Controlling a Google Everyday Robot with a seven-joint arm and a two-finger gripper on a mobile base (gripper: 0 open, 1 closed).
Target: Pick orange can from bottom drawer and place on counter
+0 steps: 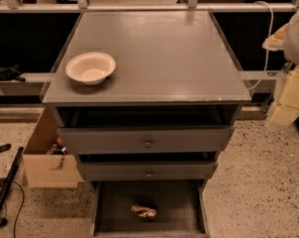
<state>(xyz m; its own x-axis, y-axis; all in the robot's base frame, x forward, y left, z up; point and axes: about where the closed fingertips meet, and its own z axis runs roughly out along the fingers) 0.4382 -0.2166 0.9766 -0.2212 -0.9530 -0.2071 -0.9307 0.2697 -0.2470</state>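
Note:
The orange can (143, 211), shiny and wrinkled, lies on its side on the dark floor of the bottom drawer (176, 207), which is pulled out towards me. The grey counter (164, 58) tops the cabinet. My gripper (287, 99) shows as a blurred pale shape at the right edge of the camera view, beside the counter's right front corner and well above and to the right of the can. It holds nothing that I can see.
A cream round bowl (90, 67) stands on the counter's left front part. Two shallower drawers with round knobs (148, 143) (148, 173) stick out above the bottom one. An open cardboard box (45, 157) and dark poles (6, 187) are on the floor to the left.

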